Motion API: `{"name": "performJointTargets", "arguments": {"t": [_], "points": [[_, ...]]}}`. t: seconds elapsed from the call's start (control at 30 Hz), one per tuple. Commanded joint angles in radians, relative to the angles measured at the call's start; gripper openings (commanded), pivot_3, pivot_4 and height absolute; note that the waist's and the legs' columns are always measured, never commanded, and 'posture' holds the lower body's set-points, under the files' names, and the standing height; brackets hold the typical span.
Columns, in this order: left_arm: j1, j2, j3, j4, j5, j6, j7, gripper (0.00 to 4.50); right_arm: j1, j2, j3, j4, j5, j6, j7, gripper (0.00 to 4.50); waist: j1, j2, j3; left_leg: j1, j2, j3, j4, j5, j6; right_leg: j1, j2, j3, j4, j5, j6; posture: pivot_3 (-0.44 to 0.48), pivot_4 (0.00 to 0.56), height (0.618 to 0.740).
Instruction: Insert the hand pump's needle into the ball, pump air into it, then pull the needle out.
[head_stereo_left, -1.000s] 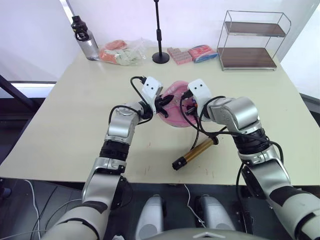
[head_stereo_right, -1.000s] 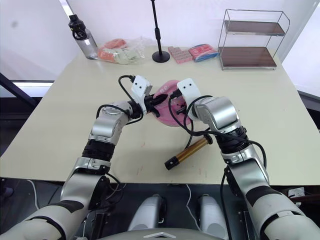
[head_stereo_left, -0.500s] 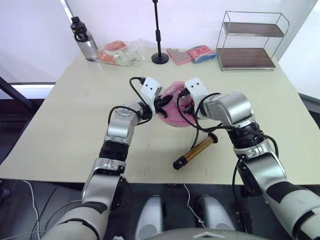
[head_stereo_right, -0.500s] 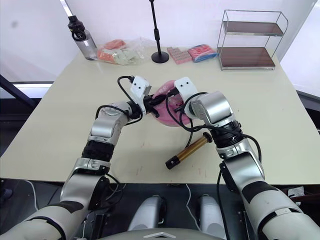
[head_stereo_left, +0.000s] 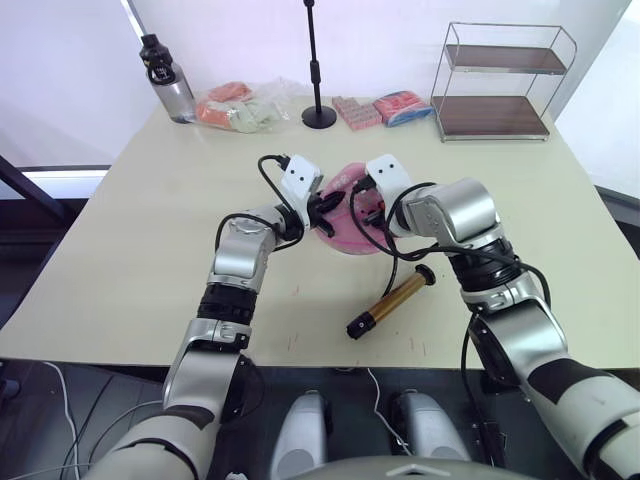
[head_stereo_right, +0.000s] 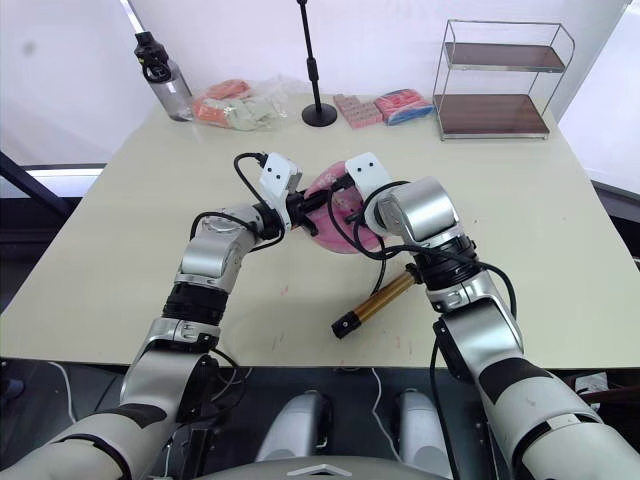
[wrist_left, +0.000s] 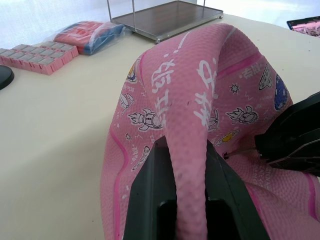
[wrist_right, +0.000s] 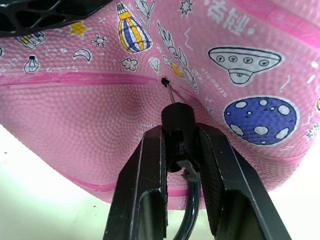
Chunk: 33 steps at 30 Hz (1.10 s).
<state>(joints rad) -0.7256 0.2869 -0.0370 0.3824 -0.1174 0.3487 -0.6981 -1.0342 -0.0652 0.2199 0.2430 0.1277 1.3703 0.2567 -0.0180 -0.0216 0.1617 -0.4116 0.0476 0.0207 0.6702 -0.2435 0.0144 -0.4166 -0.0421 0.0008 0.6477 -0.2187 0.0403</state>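
Ball: the pink ball (head_stereo_left: 350, 212), flattened and folded, is held above the surface (head_stereo_left: 150, 230) near its middle, between the two grippers.
Left gripper: the left gripper (wrist_left: 182, 165) is closed on a raised fold of the ball, one finger on each side of the fold, at the ball's 9 o'clock side in the head views.
Right gripper: the right gripper (wrist_right: 181, 145) is clamped on the black fitting of the needle (wrist_right: 171, 94), at the ball's 3 o'clock side.
Needle: the thin metal pin's tip sits at the dark valve dot (wrist_right: 164, 80), touching it; how deep it goes cannot be told.
Hose: the thin black hose (head_stereo_left: 392, 265) loops from the right gripper toward the pump.
Hand pump: the hand pump (head_stereo_left: 390, 301) lies flat on the surface at the ball's 5 o'clock, apart from it, gold barrel slanting, one black end toward the front edge.
Far edge: a bottle (head_stereo_left: 165, 78) at 11 o'clock, a plastic bag (head_stereo_left: 240, 105) beside it, a black stand (head_stereo_left: 319, 80) at 12 o'clock, packets (head_stereo_left: 385, 107), and a wire shelf (head_stereo_left: 500, 80) at 1 o'clock.
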Motion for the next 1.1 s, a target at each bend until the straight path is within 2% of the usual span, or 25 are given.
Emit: {"name": "performJointTargets", "arguments": {"t": [0.03, 0.33, 0.53, 1.1], "points": [[0.018, -0.079, -0.101, -0.049, -0.031, -0.014, -0.093, 0.01, -0.027, 0.068, 0.020, 0.054, 0.012, -0.083, 0.018, 0.36, -0.001, 0.000, -0.001, 0.000, 0.000, 0.000, 0.000, 0.000, 0.000, 0.000, 0.000, 0.000, 0.000, 0.000, 0.000, 0.000, 0.150, 0.740], [0.030, -0.082, -0.094, -0.052, -0.027, -0.023, -0.109, 0.01, -0.051, 0.105, 0.005, 0.114, -0.001, -0.127, 0.027, 0.36, -0.018, 0.000, -0.005, 0.004, 0.000, 0.000, 0.000, 0.000, 0.000, 0.003, 0.000, 0.000, 0.000, -0.001, 0.002, 0.000, 0.150, 0.740], [0.033, -0.089, -0.089, -0.043, -0.031, -0.033, -0.119, 0.01, -0.048, 0.115, 0.011, 0.109, 0.007, -0.145, 0.059, 0.36, -0.021, 0.000, -0.005, 0.010, 0.000, 0.000, -0.002, 0.000, 0.000, 0.006, 0.000, 0.003, 0.000, -0.004, -0.002, 0.000, 0.150, 0.740], [0.045, -0.103, -0.101, -0.010, -0.026, -0.061, -0.135, 0.01, -0.070, 0.156, -0.033, 0.090, 0.026, -0.106, 0.089, 0.36, -0.022, 0.000, -0.005, 0.011, 0.001, -0.001, -0.004, 0.000, 0.000, 0.006, 0.000, 0.006, 0.000, -0.004, -0.002, 0.000, 0.150, 0.740]]}}
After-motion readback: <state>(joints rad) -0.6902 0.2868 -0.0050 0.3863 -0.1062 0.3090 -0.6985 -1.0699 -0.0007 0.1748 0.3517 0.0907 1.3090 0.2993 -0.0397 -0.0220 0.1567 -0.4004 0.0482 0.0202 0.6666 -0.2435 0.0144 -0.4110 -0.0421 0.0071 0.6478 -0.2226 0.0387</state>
